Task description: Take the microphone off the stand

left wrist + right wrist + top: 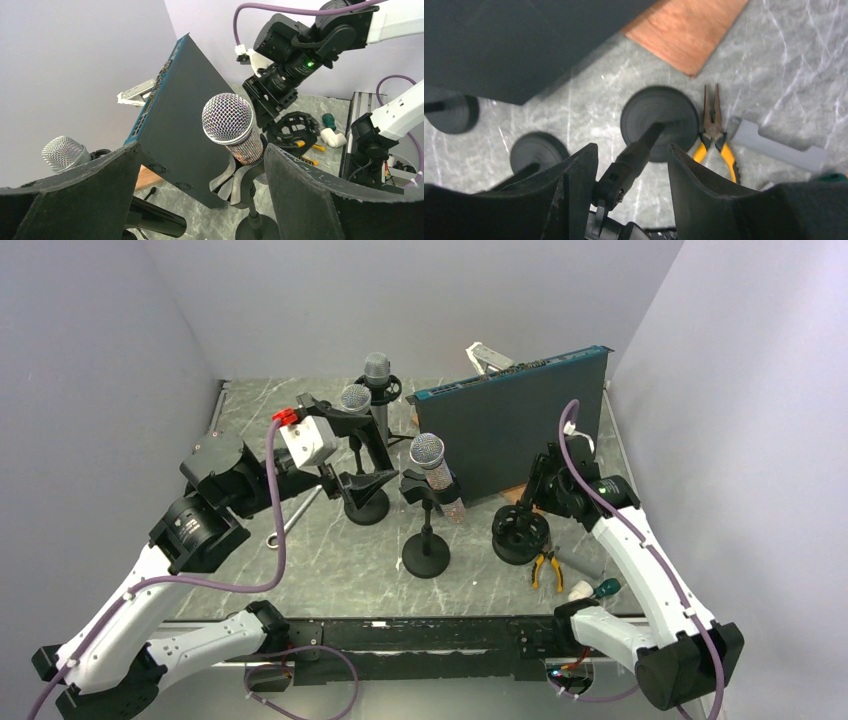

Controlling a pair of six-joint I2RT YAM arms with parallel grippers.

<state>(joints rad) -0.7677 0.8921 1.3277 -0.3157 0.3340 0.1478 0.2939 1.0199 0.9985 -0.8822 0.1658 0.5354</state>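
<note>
The microphone (427,453) with a silver mesh head sits tilted in the clip of a short black stand (426,558) at the table's middle. In the left wrist view the microphone (227,120) rests in its clip (245,175), ahead of and between my fingers. My left gripper (375,452) is open just left of the microphone, apart from it; it also shows in the left wrist view (200,150). My right gripper (525,510) is open over an empty shock-mount stand (520,532). In the right wrist view the right gripper (631,150) straddles that stand's stem (639,150).
Two more microphones (355,398) (376,368) on stands are behind the left gripper. A dark flat box (510,420) leans upright at the back right over a wooden board (689,30). Yellow pliers (545,567), a grey part (779,145) and a white fitting (580,590) lie near the right arm.
</note>
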